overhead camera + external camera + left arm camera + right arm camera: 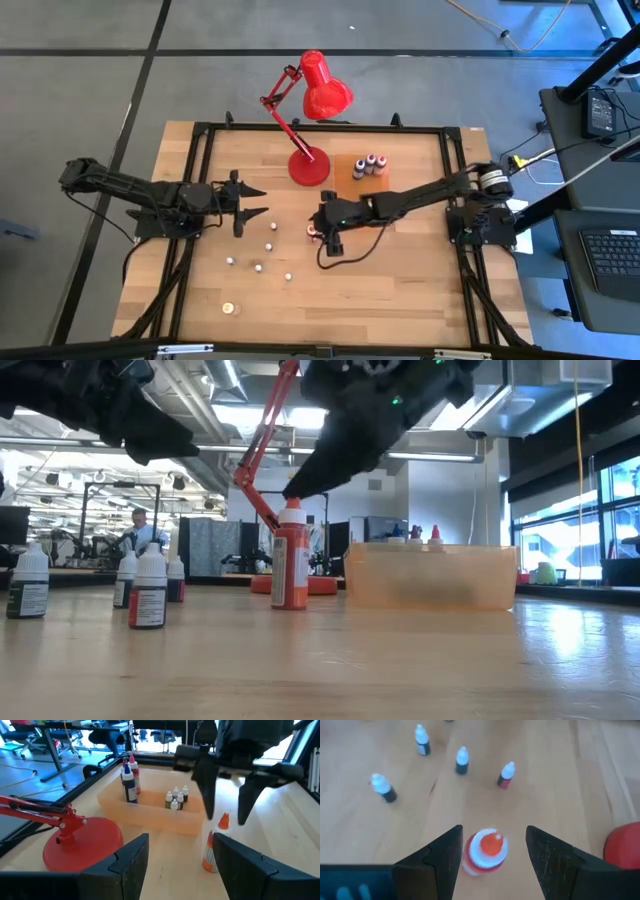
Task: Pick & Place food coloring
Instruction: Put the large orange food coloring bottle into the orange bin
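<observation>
An orange food coloring bottle (487,851) with a white collar and orange tip stands upright on the wooden table (400,270) near its middle. My right gripper (494,832) hangs open just above it, slanting down, one finger on each side of the cap and touching nothing. In the low view this bottle (290,565) stands below the same gripper (330,460). Several tiny white-capped bottles (269,245) stand on the table to its left. My left gripper (258,201) waits open and empty over the table's left side.
A red desk lamp stands on its base (310,166) at the table's far middle. Beside it an orange translucent tray (385,177) holds several bottles (370,164). One larger pale-topped bottle (231,308) stands near the front left. A person (143,530) shows in the room behind.
</observation>
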Controlling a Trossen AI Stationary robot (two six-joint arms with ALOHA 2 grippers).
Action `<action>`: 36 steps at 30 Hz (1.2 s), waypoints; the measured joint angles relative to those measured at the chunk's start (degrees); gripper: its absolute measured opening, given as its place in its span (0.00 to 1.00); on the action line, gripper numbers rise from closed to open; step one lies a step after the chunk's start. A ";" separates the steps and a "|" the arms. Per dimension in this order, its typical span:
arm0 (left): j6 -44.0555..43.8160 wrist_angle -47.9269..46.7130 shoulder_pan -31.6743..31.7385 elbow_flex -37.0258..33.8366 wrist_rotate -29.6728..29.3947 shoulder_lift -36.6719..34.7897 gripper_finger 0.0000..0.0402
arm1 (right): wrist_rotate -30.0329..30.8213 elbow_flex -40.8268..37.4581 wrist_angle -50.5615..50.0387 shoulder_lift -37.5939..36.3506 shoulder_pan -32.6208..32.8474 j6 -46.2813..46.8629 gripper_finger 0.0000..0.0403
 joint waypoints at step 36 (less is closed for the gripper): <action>0.02 1.68 0.00 0.00 0.11 -0.02 0.53 | -3.43 0.79 -1.51 2.04 -1.40 0.71 0.40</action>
